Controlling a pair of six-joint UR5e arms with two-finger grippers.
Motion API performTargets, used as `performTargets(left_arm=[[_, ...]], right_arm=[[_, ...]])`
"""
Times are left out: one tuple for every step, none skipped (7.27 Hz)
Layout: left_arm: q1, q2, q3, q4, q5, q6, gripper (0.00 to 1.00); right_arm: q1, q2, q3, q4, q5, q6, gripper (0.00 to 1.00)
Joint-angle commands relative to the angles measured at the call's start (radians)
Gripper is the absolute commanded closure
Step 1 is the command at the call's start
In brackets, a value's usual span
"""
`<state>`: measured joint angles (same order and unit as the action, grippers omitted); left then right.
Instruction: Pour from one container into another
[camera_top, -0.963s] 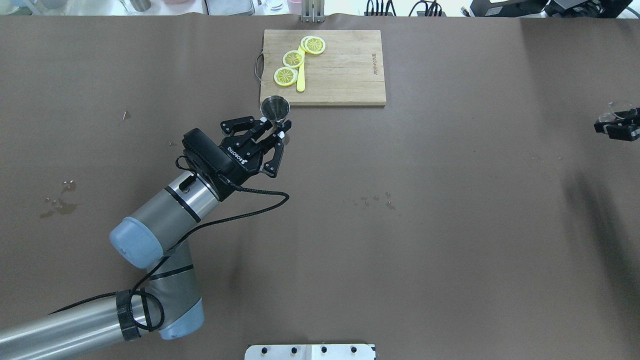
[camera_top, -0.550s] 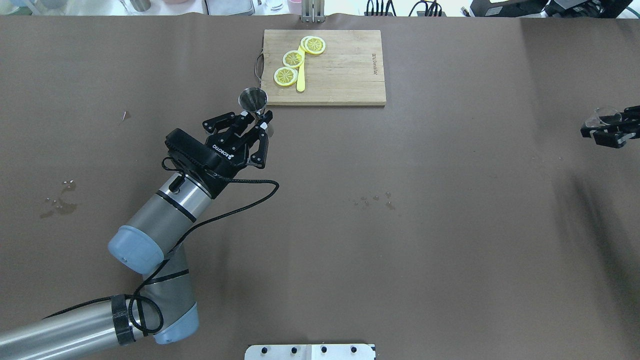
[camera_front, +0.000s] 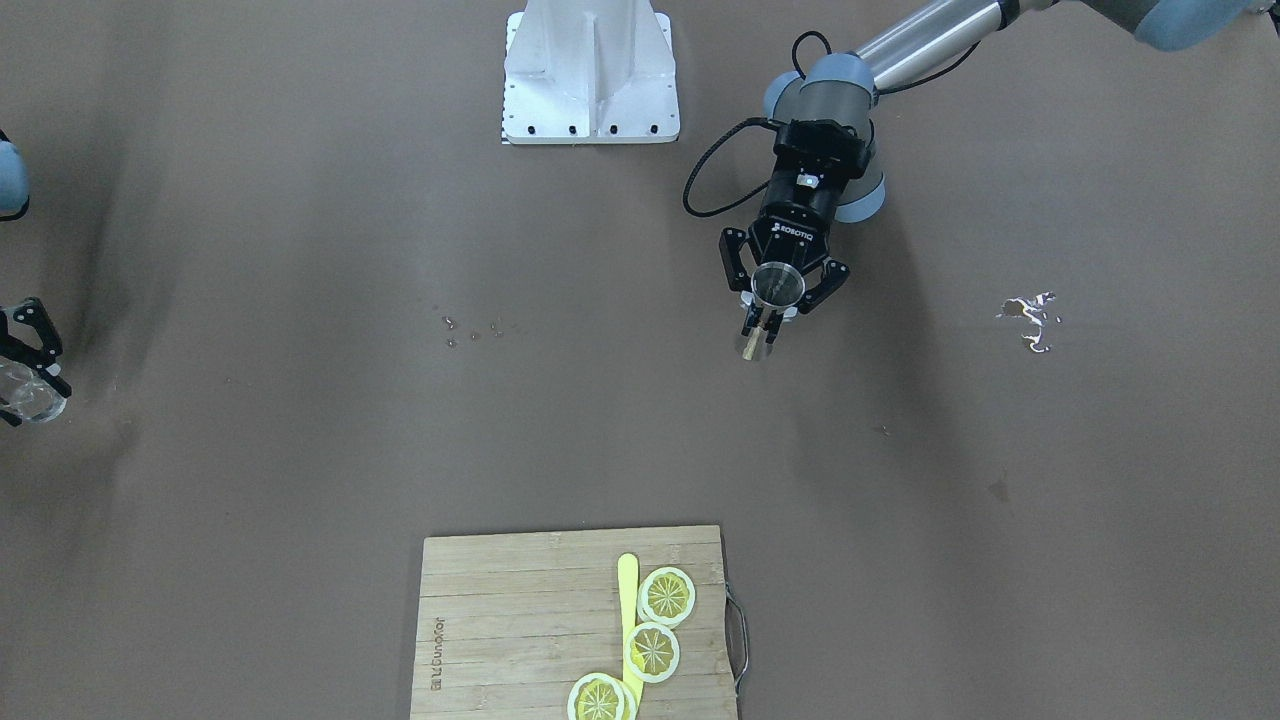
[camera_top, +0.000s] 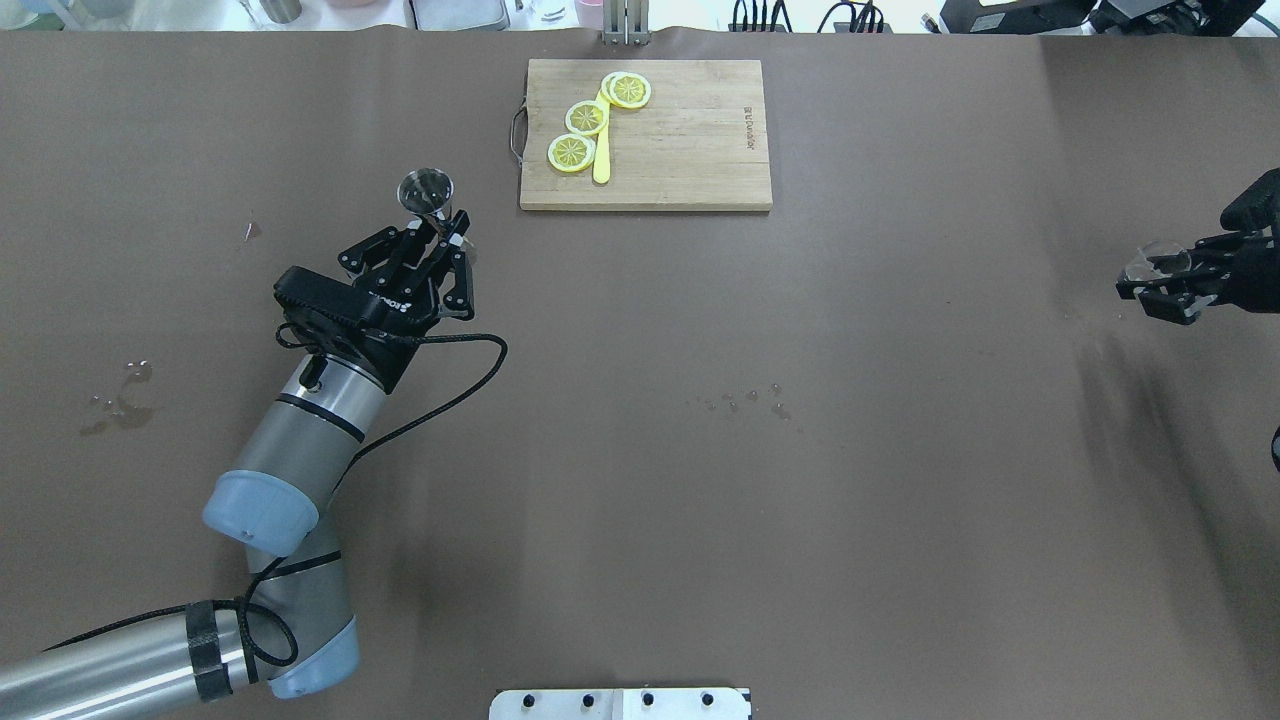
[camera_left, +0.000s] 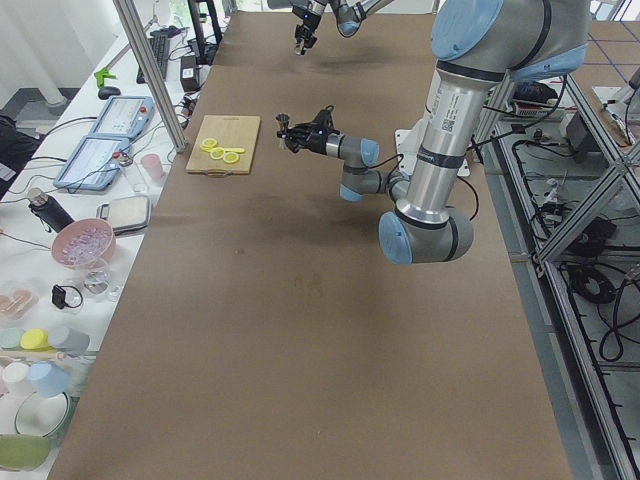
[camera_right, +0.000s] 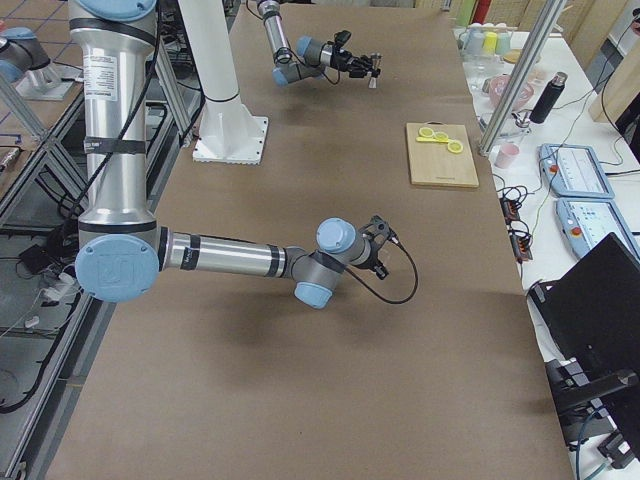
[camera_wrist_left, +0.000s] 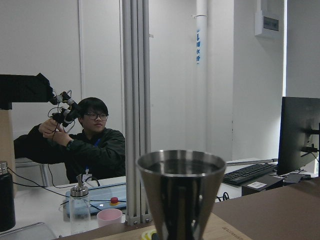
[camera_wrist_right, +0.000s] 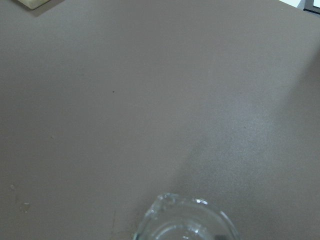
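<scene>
Two grippers, each one loaded. Left gripper (camera_top: 441, 236) is clamped on the narrow waist of a steel jigger (camera_top: 426, 190), both fingers pinching it. The jigger stands upright with its wide mouth up, just past the fingertips and lifted off the table (camera_top: 900, 500). In the left wrist view the jigger (camera_wrist_left: 181, 192) fills the lower centre; its inside is dark, and I cannot tell if it holds liquid. In the front-facing view the same gripper (camera_front: 768, 318) points toward the camera, with the jigger's (camera_front: 777, 285) rim showing as a ring between the fingers.

Right gripper (camera_top: 1158, 285) sits at the far right edge and is clenched around a clear glass (camera_top: 1160, 262). In the right wrist view the glass (camera_wrist_right: 184, 220) rim shows at the bottom edge, with bare table beyond it. The two grippers are well apart.

Cutting board (camera_top: 660, 140) lies ahead of the left gripper and off to its right, near but not touching. Three lemon slices (camera_top: 572, 152) and a yellow stick (camera_top: 601, 150) sit on the end of the board nearest that gripper. Droplets (camera_top: 750, 400) lie on the table between the grippers, closer to the left one. A wet patch (camera_top: 115, 405) lies behind the left gripper, off to its left. A person (camera_wrist_left: 85, 145) is seated beyond the jigger in the left wrist view.
</scene>
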<state>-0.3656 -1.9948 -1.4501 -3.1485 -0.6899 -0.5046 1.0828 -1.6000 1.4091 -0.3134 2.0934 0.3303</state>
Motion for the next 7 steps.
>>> performTargets(left_arm=[[-0.015,0.031,-0.009,0.089,0.046,-0.113,1.00],[-0.022,0.034,-0.018,0.144,0.070,-0.168,1.00],[-0.024,0.036,-0.018,0.156,0.073,-0.184,1.00],[-0.026,0.050,-0.018,0.178,0.099,-0.236,1.00],[-0.026,0.073,-0.018,0.182,0.099,-0.285,1.00],[-0.026,0.089,-0.018,0.182,0.102,-0.288,1.00],[-0.027,0.103,-0.018,0.182,0.116,-0.290,1.00]], right_arm=[[-0.044,0.000,-0.006,0.014,-0.048,0.006,1.00],[-0.067,0.003,-0.024,0.040,-0.076,0.007,1.00],[-0.081,0.011,-0.053,0.069,-0.091,0.007,1.00],[-0.090,0.012,-0.071,0.098,-0.093,0.009,1.00],[-0.092,0.017,-0.079,0.103,-0.095,0.009,1.00],[-0.103,0.018,-0.082,0.103,-0.108,0.010,1.00],[-0.106,0.018,-0.087,0.109,-0.111,0.010,1.00]])
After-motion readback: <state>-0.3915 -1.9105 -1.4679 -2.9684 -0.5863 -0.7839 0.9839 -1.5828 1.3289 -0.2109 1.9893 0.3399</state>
